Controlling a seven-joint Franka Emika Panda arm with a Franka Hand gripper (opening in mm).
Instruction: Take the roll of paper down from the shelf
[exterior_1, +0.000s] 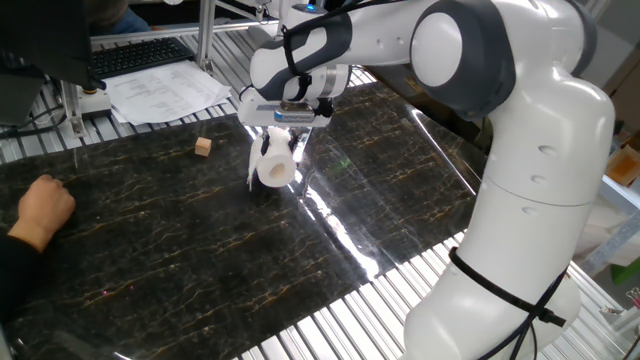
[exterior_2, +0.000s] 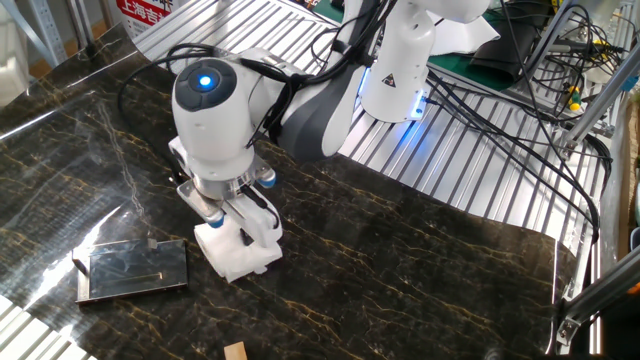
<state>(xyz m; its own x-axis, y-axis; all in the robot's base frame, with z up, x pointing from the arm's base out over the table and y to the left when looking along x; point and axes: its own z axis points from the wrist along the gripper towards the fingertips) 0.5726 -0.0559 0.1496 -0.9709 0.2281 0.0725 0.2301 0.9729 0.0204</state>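
Near the middle of the dark marbled bench, somewhat toward its far edge in the one fixed view, the gripper points down with its fingers pinched on the roll of paper. The roll sits directly under the wrist, lying on its side with one round end and its hollow core turned toward that camera; the upper part of the roll is clamped between the fingers and the rest juts out below them. A loose strip of paper hangs down at the roll's side. From the other fixed view the roll shows as a crumpled white mass under the gripper, low over the bench surface; whether it touches the surface cannot be told.

The shelf lies flat just beside the roll in the other fixed view, toward the bench's corner at the lower left of that picture, its dark base glossy with a thin pale strip across it. The roll is off the shelf, apart from it by a narrow gap.

A small wooden cube rests on the bench toward the far edge in the one fixed view, well apart from the gripper. A person's hand rests at the bench's left edge there. Printed sheets lie beyond the far edge.
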